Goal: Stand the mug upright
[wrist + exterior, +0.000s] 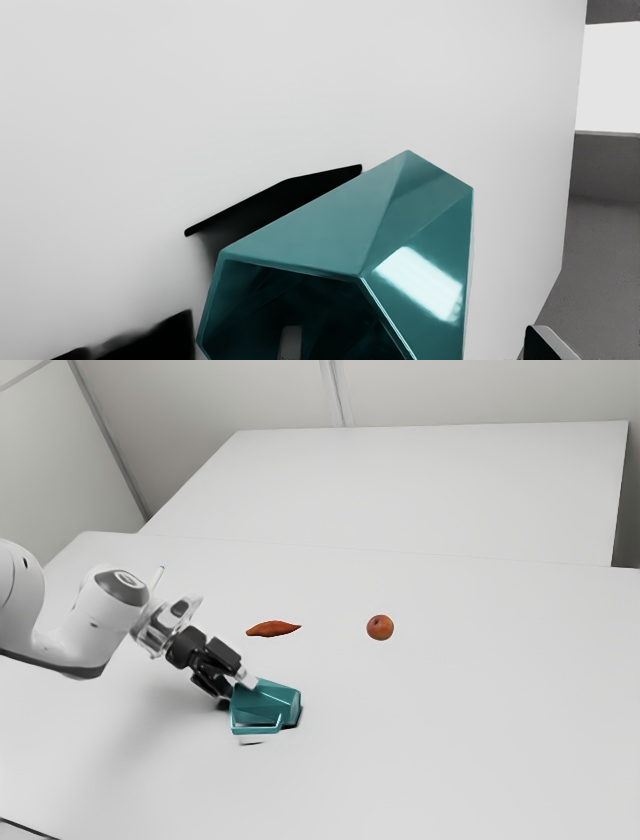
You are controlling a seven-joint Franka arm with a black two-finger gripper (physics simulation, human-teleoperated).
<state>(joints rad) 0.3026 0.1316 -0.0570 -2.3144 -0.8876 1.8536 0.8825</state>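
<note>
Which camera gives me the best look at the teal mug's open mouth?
The wrist view: it looks into the dark mouth of the mug, much of the rim clear. The exterior view shows the mug side-on, lying over, with its handle.

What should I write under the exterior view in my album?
Robot gripper at a tipped-over teal mug on a white table.

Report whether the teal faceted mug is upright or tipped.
Tipped: the teal faceted mug is on its side, open mouth toward the white arm.
</note>
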